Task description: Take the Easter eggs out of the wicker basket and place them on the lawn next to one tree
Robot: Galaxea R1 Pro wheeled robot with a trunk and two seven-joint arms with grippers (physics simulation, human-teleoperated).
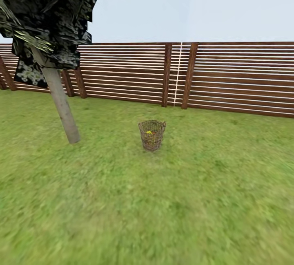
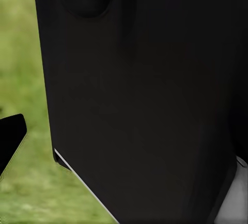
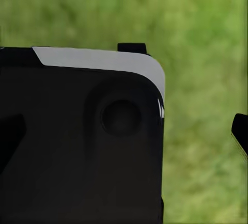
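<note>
The wicker basket (image 1: 152, 135) stands upright on the lawn (image 1: 171, 208) in the middle distance, seen in the head view. Through its open weave a yellow egg (image 1: 149, 132) shows, with a hint of red beside it; I cannot tell how many eggs are inside. The tree (image 1: 61, 102), with a pale leaning trunk and dark speckled foliage, rises to the basket's left. My left gripper (image 2: 124, 141) and right gripper (image 3: 124, 133) are tucked against the robot's black body above the grass. One black fingertip (image 2: 11, 133) sits at the frame edge, as does the right one (image 3: 241, 131). Both look open and empty.
A brown slatted wooden fence (image 1: 228, 77) closes off the garden behind the basket and tree. Open grass stretches between me and the basket and off to the right.
</note>
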